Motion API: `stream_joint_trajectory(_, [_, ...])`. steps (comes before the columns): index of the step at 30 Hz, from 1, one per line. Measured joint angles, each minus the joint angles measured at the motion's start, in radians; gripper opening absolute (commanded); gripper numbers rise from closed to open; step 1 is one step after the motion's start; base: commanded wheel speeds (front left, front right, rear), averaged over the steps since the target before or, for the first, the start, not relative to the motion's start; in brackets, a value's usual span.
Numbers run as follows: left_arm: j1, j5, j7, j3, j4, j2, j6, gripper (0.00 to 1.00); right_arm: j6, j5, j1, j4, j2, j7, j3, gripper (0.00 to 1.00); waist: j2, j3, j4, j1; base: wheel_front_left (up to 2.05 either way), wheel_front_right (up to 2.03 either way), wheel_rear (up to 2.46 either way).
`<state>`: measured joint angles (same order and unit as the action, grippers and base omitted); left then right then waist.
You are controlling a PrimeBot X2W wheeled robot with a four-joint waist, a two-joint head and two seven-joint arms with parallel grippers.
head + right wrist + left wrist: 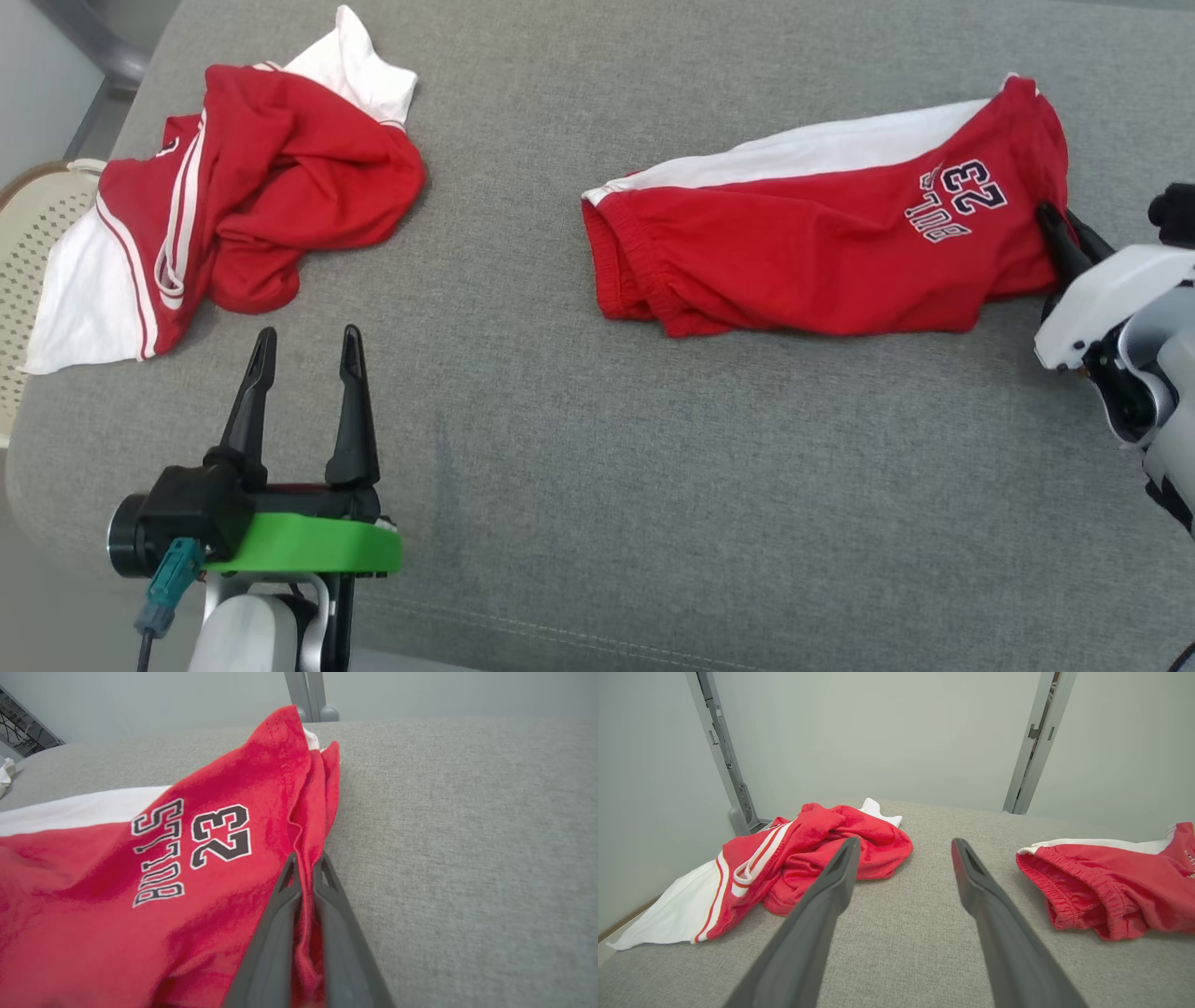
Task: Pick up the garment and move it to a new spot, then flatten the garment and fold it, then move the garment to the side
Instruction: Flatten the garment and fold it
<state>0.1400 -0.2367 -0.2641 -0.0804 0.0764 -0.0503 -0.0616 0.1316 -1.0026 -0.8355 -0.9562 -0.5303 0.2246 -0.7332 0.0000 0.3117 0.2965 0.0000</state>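
On the right half of the grey cushion (pixel 560 448) lie the red shorts (pixel 822 243), stretched out sideways and partly flattened, with some wrinkles. A white panel runs along their far edge. The gathered elastic waistband faces the middle of the cushion, and the print "BULLS 23" sits near the right end.

At that right end the right gripper (pixel 308 861) has both dark fingers pressed together on a raised fold of the red fabric. In the right wrist view the cloth runs up in a narrow ridge between the two fingers, just beside the printed number. The rest of the shorts rests on the cushion.

Well apart from the shorts, toward the far left corner, a red and white shirt (pixel 280 187) sits in a crumpled heap. One white part of it spreads out to the cushion's left edge.

The left gripper (pixel 309 333) is near the front left of the cushion, just short of the shirt and pointing toward it. Its fingers are spread wide with nothing between them. It does not touch the cushion.

Past the left edge of the cushion is a pale thing with a lattice pattern (pixel 28 233); I cannot tell what it is. Grey metal posts (pixel 1036 742) stand against the plain wall behind the cushion.
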Motion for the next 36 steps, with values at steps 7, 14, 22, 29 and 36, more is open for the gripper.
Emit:
stream_joint_trajectory(7, [-0.037, 0.019, 0.0, 0.02, 0.006, 0.0, -0.005, 1.0, 0.0, -0.073, 0.139, 0.032, -0.051, 0.029, 0.047, 0.0, 0.0, -0.053, -0.052, 0.0, 0.0, 0.0, 0.0])
stream_joint_trajectory(14, [-0.054, 0.04, 0.0, 0.035, 0.01, 0.001, -0.015, 1.0, 0.0, -0.116, 0.251, 0.023, -0.116, 0.034, 0.126, 0.0, 0.0, -0.105, -0.103, 0.0, 0.0, 0.0, 0.0])
stream_joint_trajectory(22, [-0.064, 0.046, 0.0, 0.048, 0.005, 0.001, -0.019, 1.0, 0.0, -0.05, 0.223, 0.052, -0.104, 0.037, 0.174, 0.0, 0.0, -0.12, -0.146, 0.0, 0.0, 0.0, 0.0])
stream_joint_trajectory(29, [-0.063, 0.048, 0.0, 0.046, 0.022, 0.001, -0.022, 1.0, 0.0, 0.047, 0.151, 0.133, -0.034, 0.037, 0.185, 0.0, 0.0, -0.138, -0.157, 0.0, 0.0, 0.0, 0.0])
stream_joint_trajectory(36, [-0.07, 0.044, 0.0, 0.044, 0.025, 0.001, -0.022, 1.0, 0.0, 0.115, 0.146, 0.25, 0.043, 0.038, 0.146, 0.0, 0.0, -0.155, -0.156, 0.0, 0.0, 0.0, 0.0])
